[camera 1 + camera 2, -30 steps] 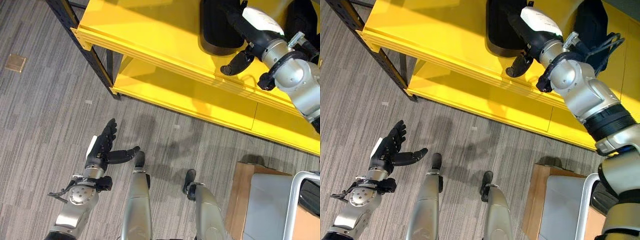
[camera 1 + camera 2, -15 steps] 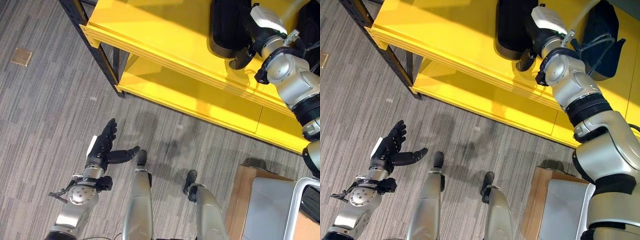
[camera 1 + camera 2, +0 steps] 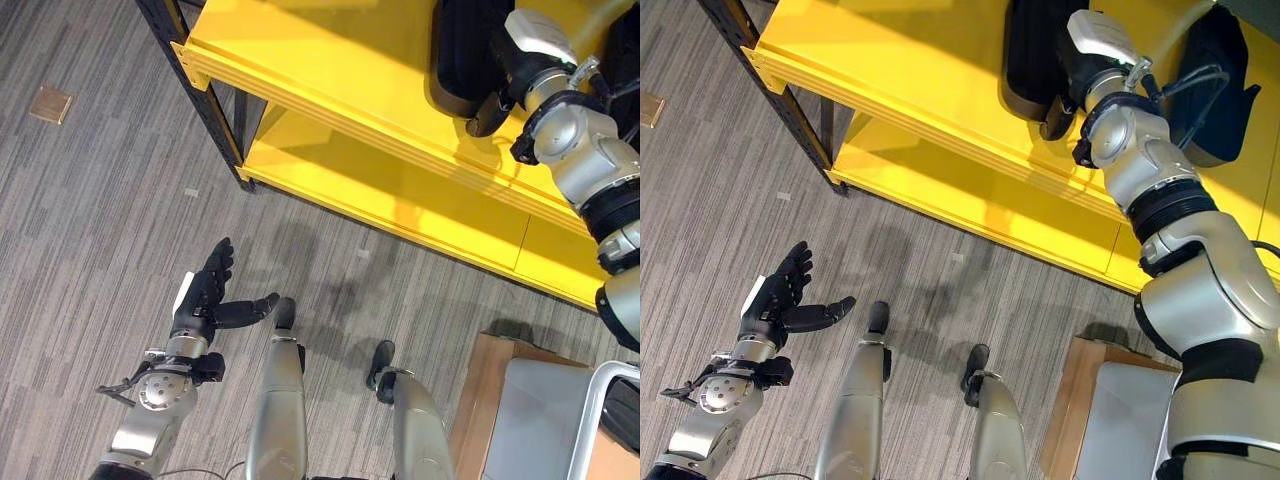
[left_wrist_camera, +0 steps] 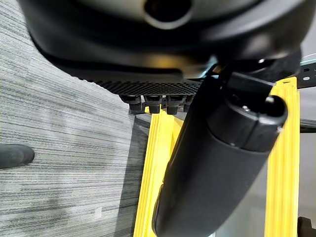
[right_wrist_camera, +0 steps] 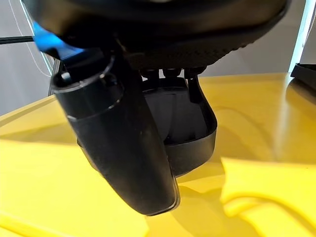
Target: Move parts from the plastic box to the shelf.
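Black part [image 3: 462, 60] rested on the yellow shelf [image 3: 330, 70]. Right hand [image 3: 500, 85] had moved down slightly, fingers still over it: placement judged complete. Left hand [image 3: 210, 295] stayed spread, empty, over the floor.

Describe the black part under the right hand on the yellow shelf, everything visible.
The black part is a dark, matte, plastic-looking shell with a rounded end and a raised rim, like a shallow tray or cover. It lies on the top board of the yellow shelf, its rounded end toward the shelf's front edge. The right hand reaches onto it, fingers over its hollow; whether they grip it is unclear.
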